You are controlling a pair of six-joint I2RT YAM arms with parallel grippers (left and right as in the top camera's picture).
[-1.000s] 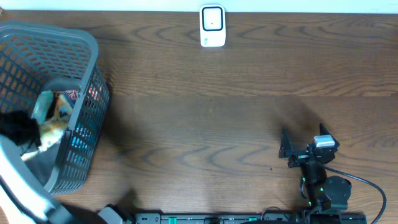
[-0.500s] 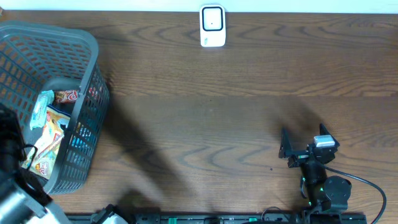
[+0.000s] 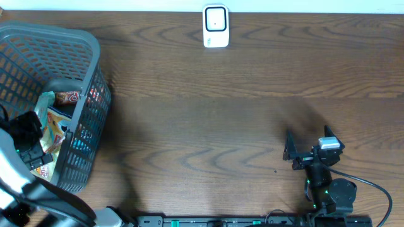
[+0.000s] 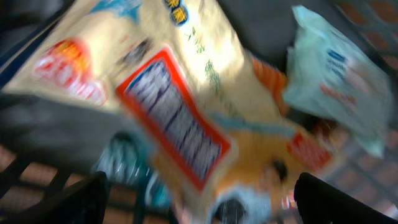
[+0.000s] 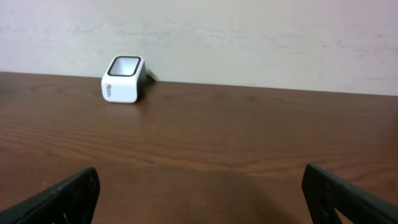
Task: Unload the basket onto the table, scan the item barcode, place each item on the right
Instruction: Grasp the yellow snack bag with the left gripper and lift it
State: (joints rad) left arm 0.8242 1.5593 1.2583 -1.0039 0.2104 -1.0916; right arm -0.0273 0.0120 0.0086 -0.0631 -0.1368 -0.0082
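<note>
Left gripper [image 4: 200, 186] hangs inside the grey plastic mesh basket [image 3: 85, 69] at the left end of the dark wooden table [image 3: 221, 126]. Its fingers are spread wide, with nothing between them. Directly in front of it we note the yellow snack packet with a red-bordered label [image 4: 186, 124], lying in the basket beside a pale green wrapper [image 4: 339, 74]; this view is blurred. Right gripper [image 5: 200, 174] is likewise spread, low over the table, facing the small white barcode scanner [image 5: 123, 79] at the far edge.
</note>
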